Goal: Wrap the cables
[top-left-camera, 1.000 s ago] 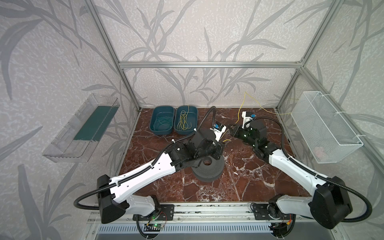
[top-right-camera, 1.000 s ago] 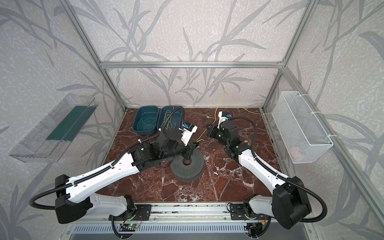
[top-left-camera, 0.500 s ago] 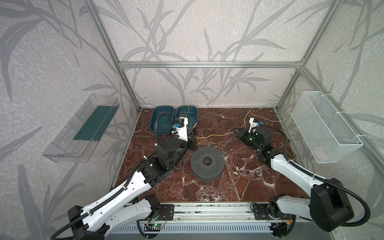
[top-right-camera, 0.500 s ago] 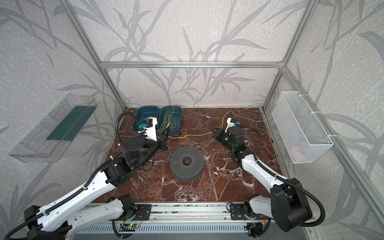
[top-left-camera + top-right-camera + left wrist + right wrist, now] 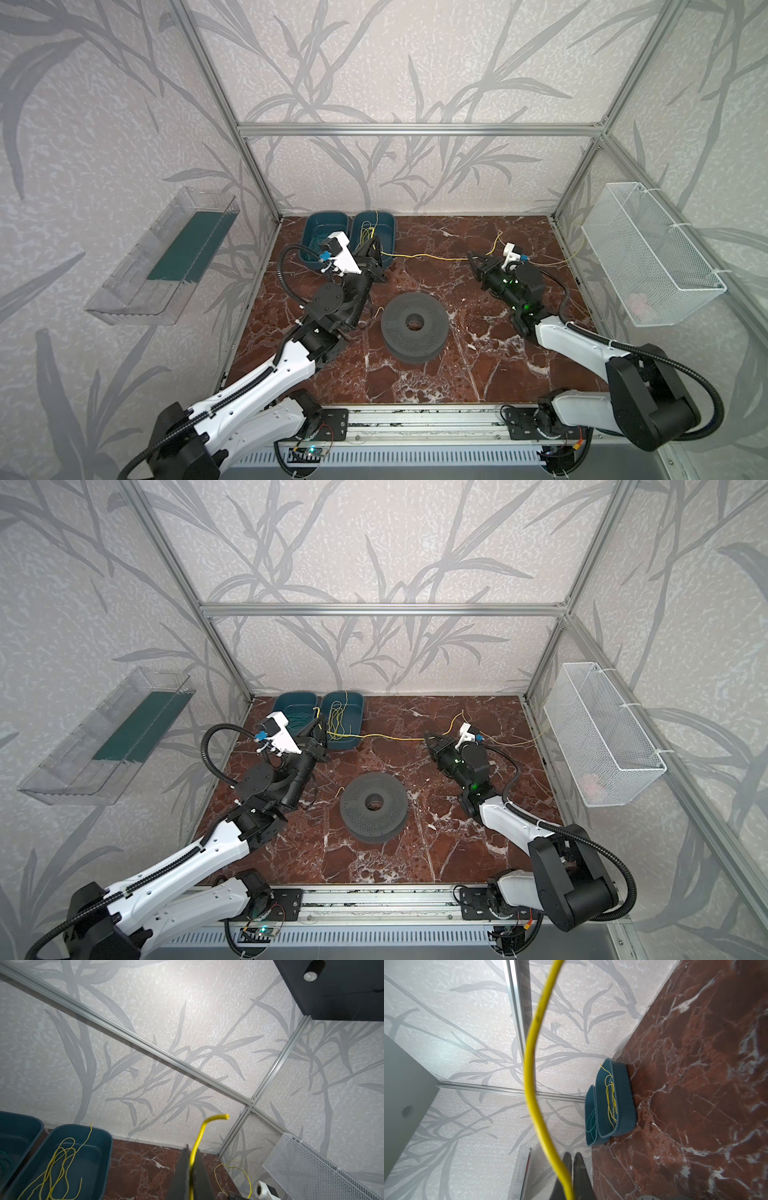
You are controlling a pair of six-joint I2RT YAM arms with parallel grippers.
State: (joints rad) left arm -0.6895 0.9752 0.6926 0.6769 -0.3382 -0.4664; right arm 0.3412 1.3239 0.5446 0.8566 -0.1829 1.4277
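Observation:
One yellow cable hangs stretched between my two grippers above the marble floor. My left gripper is shut on it beside the right blue bin; a short end sticks out past the jaws. My right gripper is shut on the same cable, whose tail trails toward the right wall. More yellow cables lie in that bin. A grey perforated spool sits on the floor between the arms.
A second blue bin with teal wires stands left of the first. A white wire basket hangs on the right wall and a clear tray on the left wall. Aluminium frame posts stand at the corners.
My left gripper has left the spool and swung back-left to the bins. The right gripper stayed about where it was. The cable between them went from slack to stretched.

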